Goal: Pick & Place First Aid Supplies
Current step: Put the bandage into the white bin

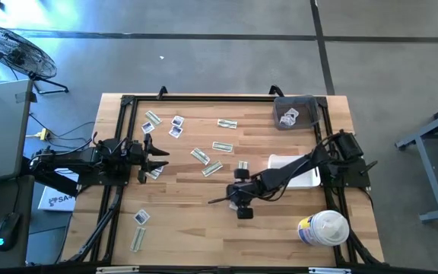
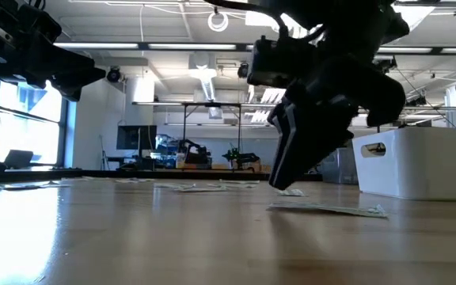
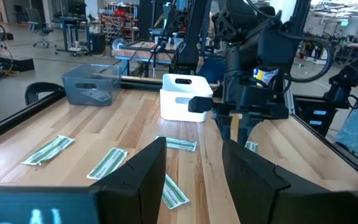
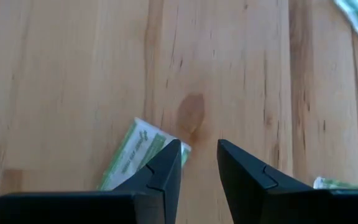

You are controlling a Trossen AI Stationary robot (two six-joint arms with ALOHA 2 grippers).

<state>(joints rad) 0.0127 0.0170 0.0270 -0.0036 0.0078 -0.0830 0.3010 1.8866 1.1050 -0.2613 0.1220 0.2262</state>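
Overhead, table-level, two wrist cameras

The table (image 1: 196,221) has a pale wood plank top with a black frame along its edges. At its far right corner stands a grey bin (image 1: 293,112), clear-walled, with something pale lying inside. Near the right edge sits a white bin (image 1: 304,178) with a slot handle in its end wall. At the near right corner stands a white round tub (image 1: 323,228) with a yellow and blue label. Off the table, on the grey floor, a fan (image 1: 14,50) stands at the far left. A white box (image 1: 55,199) with dark lettering lies beside the table's left edge, and a computer mouse (image 1: 4,230) glows blue beyond it.
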